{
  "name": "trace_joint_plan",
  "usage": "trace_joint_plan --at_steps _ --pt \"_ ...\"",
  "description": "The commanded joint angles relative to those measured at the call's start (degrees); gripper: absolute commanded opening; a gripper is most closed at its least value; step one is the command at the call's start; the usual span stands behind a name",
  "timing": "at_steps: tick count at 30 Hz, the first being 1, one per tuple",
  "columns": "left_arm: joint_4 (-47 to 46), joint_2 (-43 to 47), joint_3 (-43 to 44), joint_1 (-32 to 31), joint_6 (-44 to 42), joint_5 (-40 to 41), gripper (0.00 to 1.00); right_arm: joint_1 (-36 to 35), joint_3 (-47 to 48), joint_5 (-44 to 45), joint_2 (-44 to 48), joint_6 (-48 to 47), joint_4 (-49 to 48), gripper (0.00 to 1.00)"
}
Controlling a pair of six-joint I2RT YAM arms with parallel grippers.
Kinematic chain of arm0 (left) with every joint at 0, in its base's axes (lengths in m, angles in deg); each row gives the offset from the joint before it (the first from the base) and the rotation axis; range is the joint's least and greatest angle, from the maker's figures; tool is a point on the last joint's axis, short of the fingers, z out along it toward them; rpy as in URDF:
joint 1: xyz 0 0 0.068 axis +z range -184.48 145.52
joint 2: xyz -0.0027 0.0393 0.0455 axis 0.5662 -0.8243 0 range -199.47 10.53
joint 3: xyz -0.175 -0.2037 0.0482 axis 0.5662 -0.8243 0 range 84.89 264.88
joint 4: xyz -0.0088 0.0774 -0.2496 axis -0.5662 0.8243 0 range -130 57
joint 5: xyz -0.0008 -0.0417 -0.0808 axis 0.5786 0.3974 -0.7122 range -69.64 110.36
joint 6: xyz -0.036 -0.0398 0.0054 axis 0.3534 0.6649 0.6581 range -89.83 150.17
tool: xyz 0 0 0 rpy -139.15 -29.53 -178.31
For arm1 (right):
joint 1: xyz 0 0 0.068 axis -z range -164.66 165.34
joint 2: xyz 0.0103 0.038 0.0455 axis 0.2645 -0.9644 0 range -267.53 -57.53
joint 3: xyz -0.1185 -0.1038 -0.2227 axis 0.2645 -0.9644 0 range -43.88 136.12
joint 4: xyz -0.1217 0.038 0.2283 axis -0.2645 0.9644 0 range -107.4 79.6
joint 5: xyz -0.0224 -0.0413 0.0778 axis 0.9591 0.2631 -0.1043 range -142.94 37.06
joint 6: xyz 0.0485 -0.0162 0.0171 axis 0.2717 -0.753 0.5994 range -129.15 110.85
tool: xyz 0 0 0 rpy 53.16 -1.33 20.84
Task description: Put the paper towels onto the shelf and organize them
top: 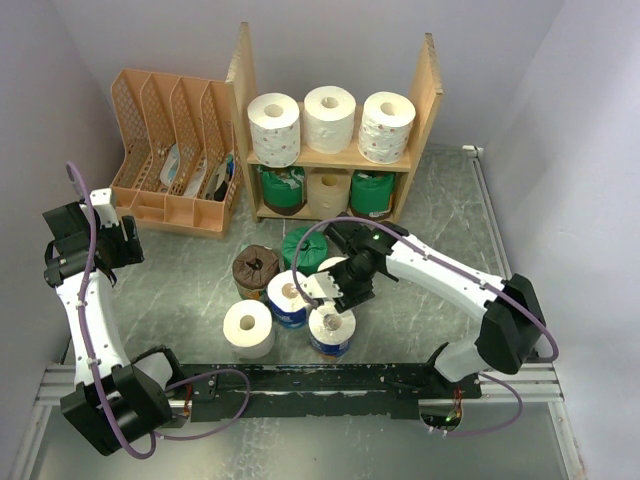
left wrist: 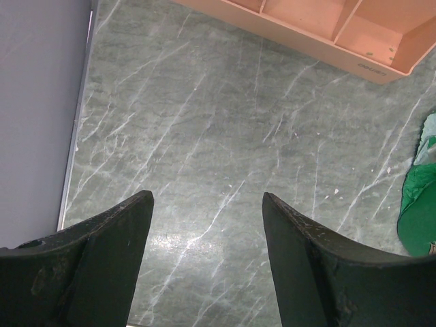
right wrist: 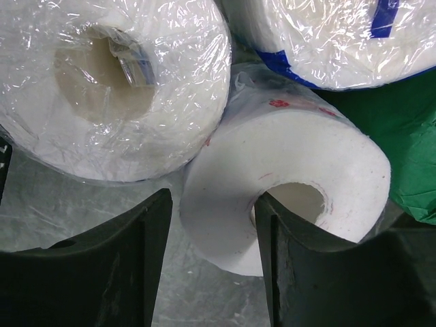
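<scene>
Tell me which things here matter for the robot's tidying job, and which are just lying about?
Belongs to the job: the wooden shelf, the rolls on it, the loose rolls on the table.
Just lying about: the peach file organizer and the items in its slots.

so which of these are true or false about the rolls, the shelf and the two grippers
1. Three white rolls stand on the top tier of the shelf. True.
2. The left gripper holds a roll. False: it is open and empty over bare table.
3. The right gripper is down among the loose rolls on the table. True.
4. The shelf's lower tier is empty. False: it holds two green rolls with a pale roll between them.
5. The brown roll sits on the shelf. False: it stands on the table.
</scene>
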Motion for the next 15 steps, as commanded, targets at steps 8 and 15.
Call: trace_joint_plan --at_steps 8,15 --pt "-2.0 0.83 -0.7 -0.08 -0.15 -0.91 0.76 -0.29 4.14 0.66 -2.6 -1.29 4.99 0.53" --pt "-1.95 0.82 -0.65 -0.08 -0.21 -1.02 0.76 -0.29 3.45 0.56 -2.78 -1.46 4.32 0.51"
